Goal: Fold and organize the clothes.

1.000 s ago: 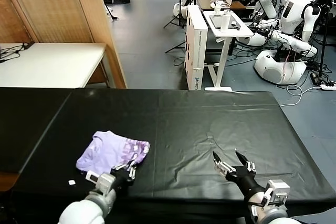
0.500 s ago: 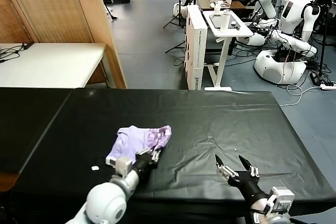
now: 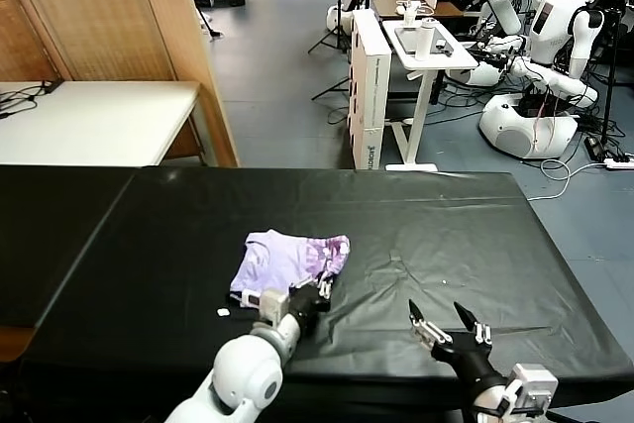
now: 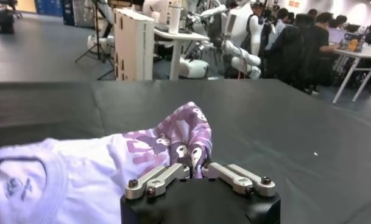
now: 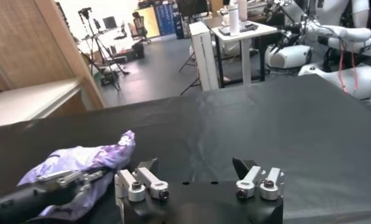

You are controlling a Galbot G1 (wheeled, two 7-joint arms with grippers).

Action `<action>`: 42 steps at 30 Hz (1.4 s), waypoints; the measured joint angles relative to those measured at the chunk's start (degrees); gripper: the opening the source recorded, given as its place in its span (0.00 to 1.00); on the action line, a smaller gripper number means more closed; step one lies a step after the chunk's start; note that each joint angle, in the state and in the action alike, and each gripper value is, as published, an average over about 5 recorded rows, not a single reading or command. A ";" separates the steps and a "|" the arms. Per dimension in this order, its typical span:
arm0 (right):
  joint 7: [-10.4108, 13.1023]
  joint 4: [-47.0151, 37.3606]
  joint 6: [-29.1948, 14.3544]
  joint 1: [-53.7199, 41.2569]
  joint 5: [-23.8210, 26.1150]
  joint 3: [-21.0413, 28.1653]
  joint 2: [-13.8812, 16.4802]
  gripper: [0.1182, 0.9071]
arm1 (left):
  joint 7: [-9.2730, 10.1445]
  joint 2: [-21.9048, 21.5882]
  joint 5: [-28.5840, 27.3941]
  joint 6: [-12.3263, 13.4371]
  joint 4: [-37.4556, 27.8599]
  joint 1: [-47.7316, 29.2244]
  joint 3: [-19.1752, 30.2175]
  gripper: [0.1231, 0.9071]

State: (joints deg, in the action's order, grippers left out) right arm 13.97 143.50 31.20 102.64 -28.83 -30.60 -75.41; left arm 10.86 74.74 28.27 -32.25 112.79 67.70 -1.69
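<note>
Head view, left tool point(image 3: 319, 294) pinching printed lavender T-shirt point(image 3: 277, 260), print unreadable, right tool point(image 3: 443, 321) spread

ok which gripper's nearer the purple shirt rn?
Left. The left gripper is pinching the T-shirt at its near edge; the right gripper hangs open, well off to its right.

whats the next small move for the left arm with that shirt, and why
Probably open the left gripper and let go. It is shut on the near edge of the folded T-shirt, which lies as a compact bundle near the middle of the black table, so there seems little left to drag. The right gripper hovers open, off to the side, touching nothing.
</note>
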 joint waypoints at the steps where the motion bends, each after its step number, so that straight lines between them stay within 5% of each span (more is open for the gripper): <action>1: 0.00 0.00 0.00 0.01 -0.02 -0.02 0.02 1.00 | 0.13 0.15 1.02 -0.67 0.22 0.04 -0.01 0.17; 7: -0.02 0.08 0.01 0.10 -0.15 -0.24 0.40 1.00 | 0.77 1.25 5.06 -3.20 1.02 -0.07 -0.20 0.62; 12: -1.27 -0.33 -0.32 -0.35 0.88 0.18 0.67 1.00 | -0.25 1.87 7.24 -1.25 1.80 0.44 -1.18 0.95; 18: -6.17 -2.06 -3.67 -1.72 8.91 2.33 2.22 1.00 | -4.32 0.29 1.76 3.51 4.24 2.12 -3.71 1.00; 27: -12.17 -6.24 -9.42 -5.46 23.85 8.82 5.68 1.00 | -6.93 -7.53 -15.77 -0.24 11.59 8.78 -11.51 1.00; 33: -12.24 -9.74 -10.36 -7.49 28.87 13.91 6.51 1.00 | -8.68 -10.49 -26.63 -3.49 15.03 14.49 -16.72 1.00; 42: -10.99 -13.87 -10.75 -9.10 32.78 17.59 7.45 1.00 | -9.62 -10.91 -32.65 -4.72 15.67 20.34 -20.74 1.00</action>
State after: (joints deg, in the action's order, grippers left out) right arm 2.98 129.62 20.45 93.54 3.96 -13.00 -67.95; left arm 1.24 63.83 -4.39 -36.96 128.45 88.04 -22.43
